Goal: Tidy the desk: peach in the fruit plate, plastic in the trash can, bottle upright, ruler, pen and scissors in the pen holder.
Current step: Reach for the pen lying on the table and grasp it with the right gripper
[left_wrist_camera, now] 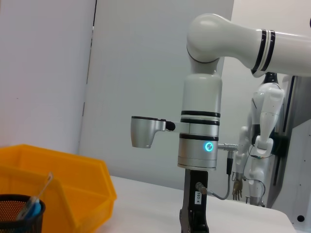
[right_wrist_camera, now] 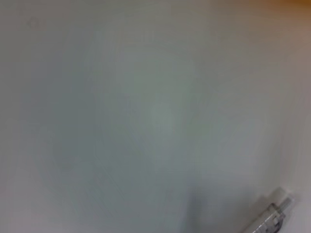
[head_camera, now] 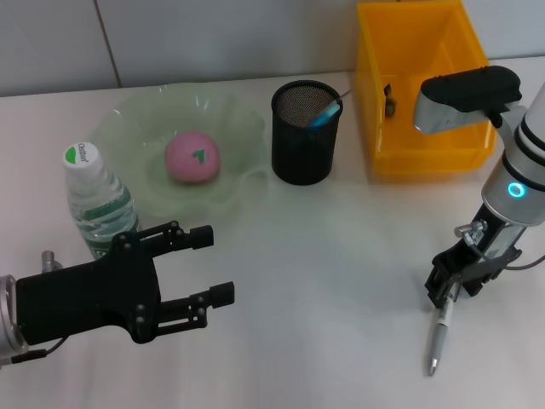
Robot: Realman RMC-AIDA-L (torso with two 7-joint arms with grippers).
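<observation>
A pink peach (head_camera: 192,158) lies in the green glass fruit plate (head_camera: 128,115). The water bottle (head_camera: 95,200) stands upright at the plate's left front. The black mesh pen holder (head_camera: 305,132) (left_wrist_camera: 19,213) holds a blue-ended item (head_camera: 324,112) and a thin stick; I cannot tell what they are. A silver pen (head_camera: 438,339) (right_wrist_camera: 272,221) points toward the table's front edge at the right, with my right gripper (head_camera: 449,288) open at its upper end. My left gripper (head_camera: 209,266) hovers open at the front left, just in front of the bottle. No loose plastic shows on the table.
The yellow bin (head_camera: 421,162) (left_wrist_camera: 73,179) stands at the back right, beside the pen holder, with a small dark item (head_camera: 390,98) inside. The right arm's wrist housing (head_camera: 464,98) hangs over the bin's front right corner. A wall runs behind the table.
</observation>
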